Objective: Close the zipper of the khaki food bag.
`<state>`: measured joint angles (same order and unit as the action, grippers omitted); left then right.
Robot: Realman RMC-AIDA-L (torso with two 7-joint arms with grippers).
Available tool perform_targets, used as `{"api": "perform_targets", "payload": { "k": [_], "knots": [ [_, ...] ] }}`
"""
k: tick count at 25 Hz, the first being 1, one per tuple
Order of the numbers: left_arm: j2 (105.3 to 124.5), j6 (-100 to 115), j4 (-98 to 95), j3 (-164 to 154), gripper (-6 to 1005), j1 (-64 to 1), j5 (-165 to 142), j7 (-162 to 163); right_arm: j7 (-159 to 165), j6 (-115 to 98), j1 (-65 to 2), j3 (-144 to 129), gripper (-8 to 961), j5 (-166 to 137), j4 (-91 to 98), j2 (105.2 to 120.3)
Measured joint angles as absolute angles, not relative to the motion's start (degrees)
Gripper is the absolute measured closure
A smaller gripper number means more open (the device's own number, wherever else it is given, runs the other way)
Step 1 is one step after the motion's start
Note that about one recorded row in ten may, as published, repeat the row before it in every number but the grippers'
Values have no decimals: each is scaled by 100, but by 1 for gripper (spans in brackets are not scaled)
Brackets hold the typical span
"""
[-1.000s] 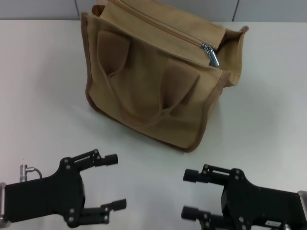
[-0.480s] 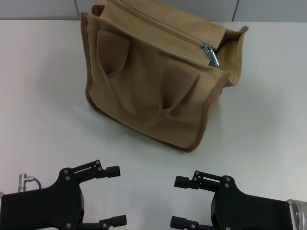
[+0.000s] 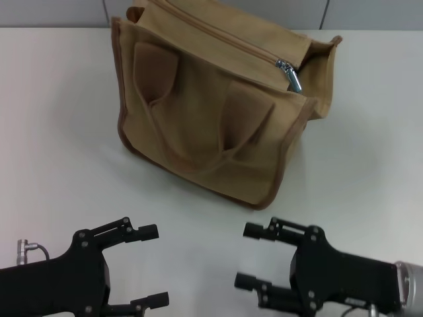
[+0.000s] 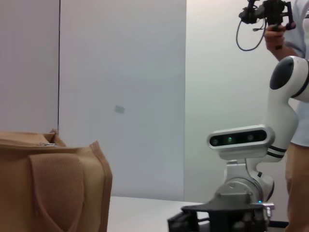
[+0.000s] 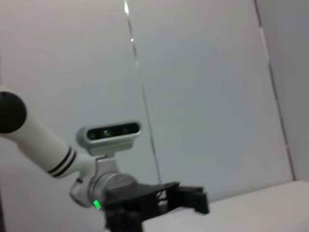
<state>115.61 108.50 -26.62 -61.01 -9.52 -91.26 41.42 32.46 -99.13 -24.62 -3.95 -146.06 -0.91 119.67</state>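
The zipper [image 3: 228, 41] runs across the top of the khaki food bag [image 3: 211, 109]. Its little shiny pull tab [image 3: 291, 74] hangs at the right end of the zip line, near the bag's right corner. Past the tab the bag's end flap gapes open a bit.

The bag is tan with brown edges. It stands on the white table [image 3: 59, 132], at the far side from the robot. Two brown patches and a loop handle [image 3: 198, 155] show on the side that faces the robot. In the left wrist view, one end of the bag [image 4: 53, 186] shows with a brown patch on it.

The zipper is far from both sets of fingers. Nothing touches the bag.

The left gripper [image 3: 149, 265] sits low at the near edge of the table, in front of the bag's left side. Its two fingers are spread wide apart and hold nothing.

The right gripper [image 3: 254, 256] sits low at the near edge too, in front of the bag's right side. Its fingers are also spread apart and hold nothing. The pull tab is well apart from it, up and back.
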Motion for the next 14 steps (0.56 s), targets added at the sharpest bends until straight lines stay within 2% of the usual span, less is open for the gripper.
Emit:
{"api": "perform_targets", "payload": {
  "k": [6, 14],
  "knots": [
    [11564, 10836, -2672, -6095, 167, -1035, -9136, 4139, 3238, -9859, -2754, -290, 254, -14604, -98, 11963],
    [11603, 10791, -2671, -6090, 167, -1157, -9140, 4139, 3234, -9811, -2818, -273, 254, -14604, -155, 11967]
  ]
}}
